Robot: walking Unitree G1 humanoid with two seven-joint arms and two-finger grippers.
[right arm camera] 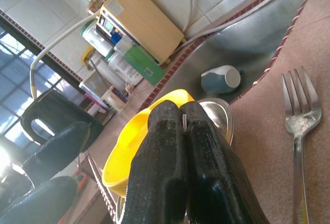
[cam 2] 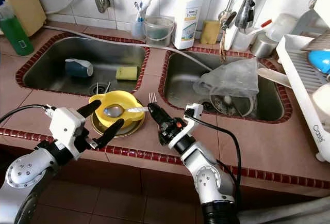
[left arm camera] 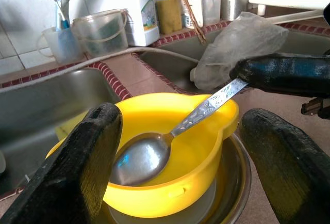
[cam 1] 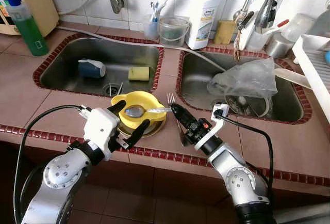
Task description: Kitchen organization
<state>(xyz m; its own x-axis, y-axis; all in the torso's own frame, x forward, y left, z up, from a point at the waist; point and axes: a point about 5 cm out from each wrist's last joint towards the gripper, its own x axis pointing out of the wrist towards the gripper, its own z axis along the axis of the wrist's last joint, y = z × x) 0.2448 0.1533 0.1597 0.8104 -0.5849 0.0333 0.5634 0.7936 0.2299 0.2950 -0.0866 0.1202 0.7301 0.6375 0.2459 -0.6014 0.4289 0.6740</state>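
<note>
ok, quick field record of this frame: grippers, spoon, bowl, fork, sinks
right gripper: shut on spoon handle
left gripper: open, fingers either side of yellow bowl
spoon: bowl end lying inside yellow bowl
yellow bowl: nested in metal bowl, on counter before the sinks
fork: flat on counter beside the bowls
left sink: blue cup, yellow sponge
right sink: plastic bag

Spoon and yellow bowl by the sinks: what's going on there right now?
The right gripper is shut on the handle of the spoon, whose head sits inside the yellow bowl. The bowl rests in a metal dish on the counter in front of the two sinks. The left gripper is open, its fingers on either side of the bowl without closing on it. A fork lies on the counter just beside the right gripper. A blue mug and a sponge lie in the left sink.
</note>
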